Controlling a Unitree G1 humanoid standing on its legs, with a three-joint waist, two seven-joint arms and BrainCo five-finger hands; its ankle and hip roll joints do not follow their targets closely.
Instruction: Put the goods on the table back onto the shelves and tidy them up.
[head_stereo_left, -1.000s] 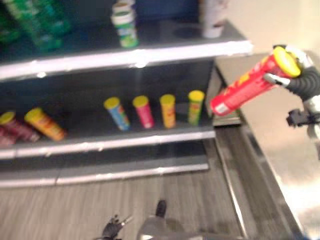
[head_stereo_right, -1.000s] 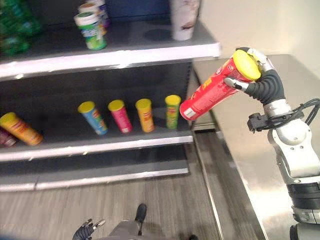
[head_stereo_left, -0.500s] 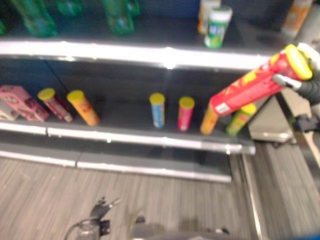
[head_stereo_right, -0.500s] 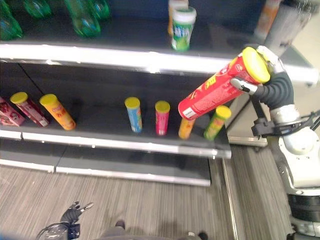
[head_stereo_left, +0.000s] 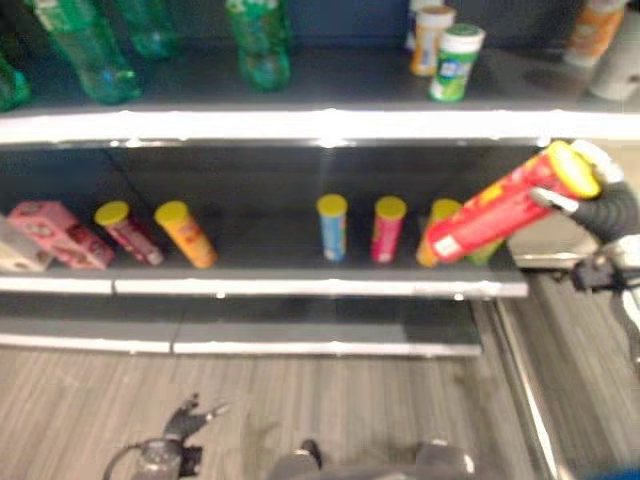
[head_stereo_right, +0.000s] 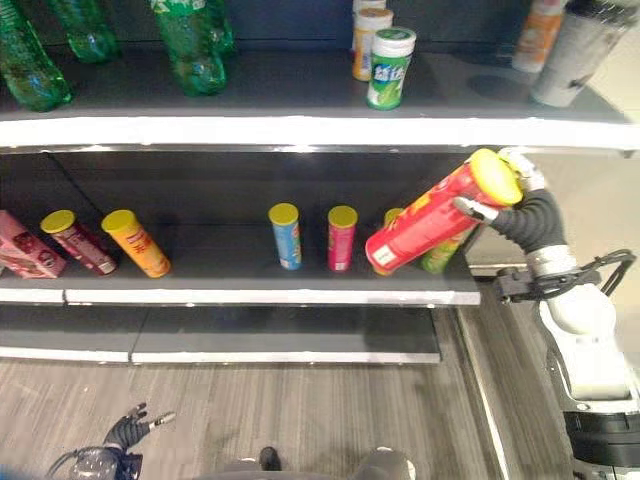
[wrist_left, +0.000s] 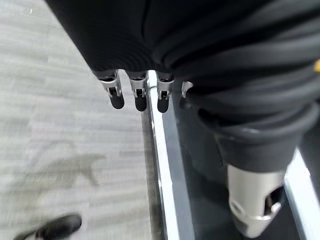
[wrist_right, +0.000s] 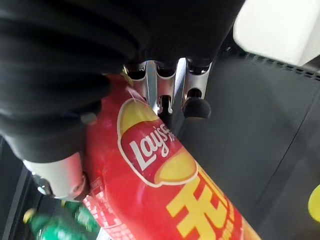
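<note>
The right hand (head_stereo_right: 520, 195), at the right of the frame, has its fingers (wrist_right: 192, 102) clenched round the yellow-lidded end of a big red crisp tube (head_stereo_right: 430, 220). The tube is tilted, lid up toward the right, base down toward the left, and it hangs in the air in front of the right end of the middle shelf (head_stereo_right: 250, 296). Its base sits in front of an orange tube (head_stereo_left: 440, 215) and a green tube (head_stereo_right: 447, 250) standing on that shelf, hiding most of both.

Further left on the same shelf stand a pink tube (head_stereo_right: 341, 238) and a blue tube (head_stereo_right: 286, 236), both upright with yellow lids and set apart from each other. Toward the left end an orange-yellow tube (head_stereo_right: 136, 243) and a dark red tube (head_stereo_right: 77, 241) lean to the left, just beside each other, and a pink box (head_stereo_right: 25, 250) lies at the frame's left edge.

On the top shelf (head_stereo_right: 300, 130), green bottles (head_stereo_right: 190, 45) stand at the upper left, a green-and-white can (head_stereo_right: 389, 68) and an orange can (head_stereo_right: 370, 40) stand near the middle, and a grey cup (head_stereo_right: 570, 55) stands at the upper right with an orange bottle (head_stereo_right: 537, 35) beside it.

The left hand (head_stereo_right: 128, 432) hangs low at the bottom left of the frame over the grey plank floor (head_stereo_right: 300, 410), its fingers (wrist_left: 136, 95) relaxed and straight, grasping nothing.
</note>
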